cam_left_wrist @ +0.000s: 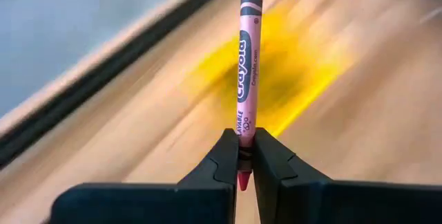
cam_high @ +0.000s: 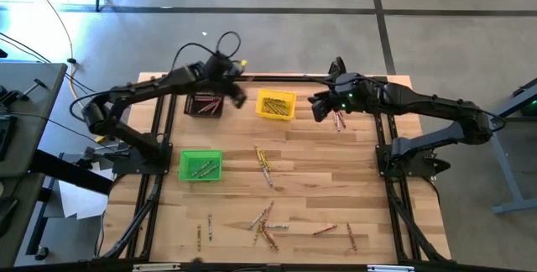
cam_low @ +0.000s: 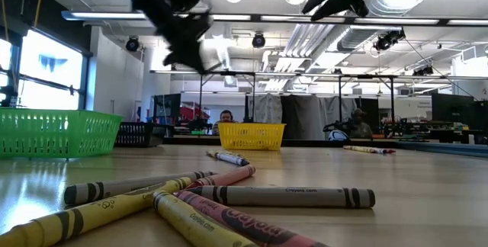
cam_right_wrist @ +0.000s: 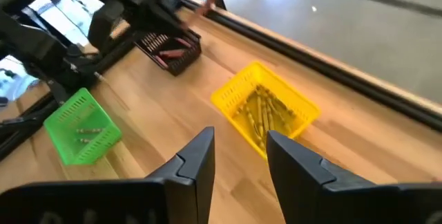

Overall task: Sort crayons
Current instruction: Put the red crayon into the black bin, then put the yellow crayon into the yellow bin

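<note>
Loose crayons (cam_high: 267, 218) lie scattered on the wooden surface (cam_high: 336, 188) toward 6 o'clock, with a few more near the centre. Farther back, at 9 o'clock, the green bin (cam_high: 200, 165) holds several greenish sticks. At 12 o'clock sits the yellow bin (cam_high: 275, 105) with yellow-gold ones, and the black bin (cam_high: 204, 104) at 11 o'clock holds red ones. The left tool (cam_left_wrist: 243, 156), raised between those two bins, is clamped on a red crayon (cam_left_wrist: 247, 65). The right tool (cam_right_wrist: 239, 156) hangs at 1 o'clock with its fingers apart, holding nothing.
</note>
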`<state>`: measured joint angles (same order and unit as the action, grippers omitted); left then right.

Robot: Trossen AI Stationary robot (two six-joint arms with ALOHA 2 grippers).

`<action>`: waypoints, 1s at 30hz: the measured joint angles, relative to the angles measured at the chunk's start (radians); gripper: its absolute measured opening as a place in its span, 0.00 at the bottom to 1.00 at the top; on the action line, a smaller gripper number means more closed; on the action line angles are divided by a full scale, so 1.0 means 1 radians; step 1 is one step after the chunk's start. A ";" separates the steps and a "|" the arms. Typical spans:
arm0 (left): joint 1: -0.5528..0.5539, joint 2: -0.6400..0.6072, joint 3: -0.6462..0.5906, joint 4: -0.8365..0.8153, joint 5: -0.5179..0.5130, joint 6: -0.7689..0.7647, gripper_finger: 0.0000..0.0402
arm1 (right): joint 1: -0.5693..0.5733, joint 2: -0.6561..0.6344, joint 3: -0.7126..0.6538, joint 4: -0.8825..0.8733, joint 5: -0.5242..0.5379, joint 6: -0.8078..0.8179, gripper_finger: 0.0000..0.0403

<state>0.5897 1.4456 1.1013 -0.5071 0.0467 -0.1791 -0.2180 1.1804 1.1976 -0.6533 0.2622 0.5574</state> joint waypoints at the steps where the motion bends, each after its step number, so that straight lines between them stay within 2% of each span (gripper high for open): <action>1: 0.011 -0.008 0.000 -0.098 -0.058 0.020 0.02 | 0.000 0.001 0.000 -0.011 0.000 0.009 0.29; 4: 0.041 -0.016 -0.007 -0.339 -0.227 0.051 0.02 | 0.000 0.005 0.000 -0.021 0.003 0.014 0.29; 6: 0.063 -0.016 -0.030 -0.399 -0.273 0.047 0.02 | 0.000 0.005 0.000 -0.018 0.022 0.014 0.29; 10: 0.097 -0.014 -0.108 -0.404 -0.242 0.027 0.02 | 0.000 0.005 0.000 -0.018 0.062 0.014 0.29; 18: 0.128 -0.014 -0.182 -0.329 -0.280 0.016 0.03 | 0.000 0.005 0.000 -0.016 0.071 0.014 0.29; 25: 0.131 -0.014 -0.186 -0.332 -0.278 0.034 0.16 | 0.000 0.005 0.000 -0.018 0.069 0.002 0.29; 30: 0.130 -0.014 -0.186 -0.333 -0.259 0.046 0.23 | -0.006 0.002 0.000 -0.083 0.058 -0.015 0.29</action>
<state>0.7197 1.4315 0.9150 -0.8399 -0.2122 -0.1330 -0.2243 1.1828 1.1976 -0.7364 0.3202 0.5422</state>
